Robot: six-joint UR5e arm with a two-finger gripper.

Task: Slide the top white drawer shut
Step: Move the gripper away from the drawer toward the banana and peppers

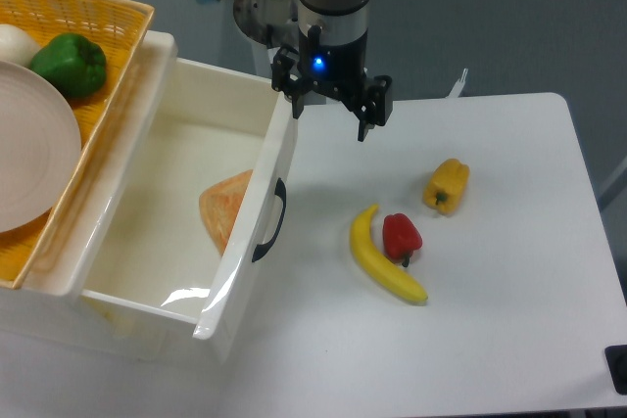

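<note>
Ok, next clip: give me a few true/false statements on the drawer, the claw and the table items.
1. The top white drawer is pulled open. True.
2. The claw grips the drawer's black handle. False: it hangs above the front panel's far end, holding nothing.
3. The drawer is empty. False: an orange item lies inside.
4. The red pepper sits against the banana. True.
5. The yellow pepper is in the basket. False: it lies on the table.

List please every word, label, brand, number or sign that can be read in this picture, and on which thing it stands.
None: no readable text shows on the top white drawer, the end effector, the basket or the table.
</note>
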